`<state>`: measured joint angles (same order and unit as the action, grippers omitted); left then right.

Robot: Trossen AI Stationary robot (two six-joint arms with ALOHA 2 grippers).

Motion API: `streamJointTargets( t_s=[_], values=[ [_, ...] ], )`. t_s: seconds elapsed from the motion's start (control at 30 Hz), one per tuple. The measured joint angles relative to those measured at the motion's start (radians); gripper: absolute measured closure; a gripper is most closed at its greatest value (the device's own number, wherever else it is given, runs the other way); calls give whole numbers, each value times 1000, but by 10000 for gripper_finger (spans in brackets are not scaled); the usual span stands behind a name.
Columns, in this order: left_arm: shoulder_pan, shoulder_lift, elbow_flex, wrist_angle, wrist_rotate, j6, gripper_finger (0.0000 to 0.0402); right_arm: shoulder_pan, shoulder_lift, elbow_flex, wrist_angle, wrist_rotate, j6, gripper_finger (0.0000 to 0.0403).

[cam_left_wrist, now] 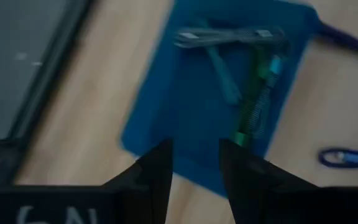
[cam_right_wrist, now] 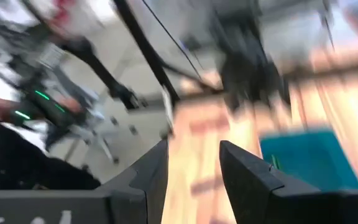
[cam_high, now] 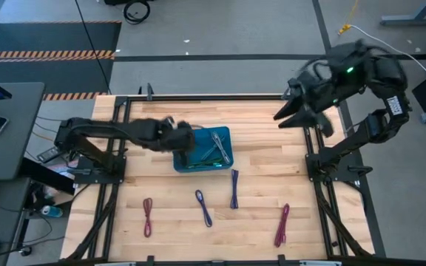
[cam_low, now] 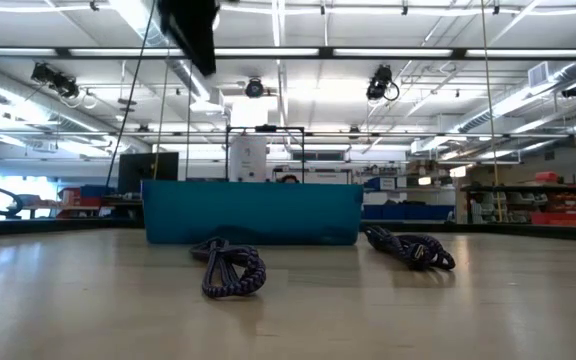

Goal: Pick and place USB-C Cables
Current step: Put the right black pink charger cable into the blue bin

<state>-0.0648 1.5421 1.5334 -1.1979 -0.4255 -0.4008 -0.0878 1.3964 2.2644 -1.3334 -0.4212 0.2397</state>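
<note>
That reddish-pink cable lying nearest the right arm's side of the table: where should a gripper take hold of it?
Probably at the middle of the magenta cable, from straight above, fingers straddling its narrow width. It lies flat as a long, thin bundle, with bare table on both sides.

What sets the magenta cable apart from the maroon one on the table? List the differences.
Colour: the magenta cable is brighter and pinker, while the maroon cable is darker.
Place: the magenta cable lies toward the right arm's side of the table; the maroon cable lies toward the left arm's side.
Pose: the magenta cable slants; the maroon cable runs nearly straight.
Both are folded into narrow bundles and lie outside the blue tray.
</note>
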Motion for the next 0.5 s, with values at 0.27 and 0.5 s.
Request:
streamJointTargets(
  t_s=[0.27, 0.5],
  values=[
    [-10, 0, 393, -351, -260, -91, 271, 129, 1, -207, -227, 196, 325, 256],
    [-36, -42, 567, -372, -331, -86, 271, 294, -11, -513, -229, 178, 631, 257]
  ],
)
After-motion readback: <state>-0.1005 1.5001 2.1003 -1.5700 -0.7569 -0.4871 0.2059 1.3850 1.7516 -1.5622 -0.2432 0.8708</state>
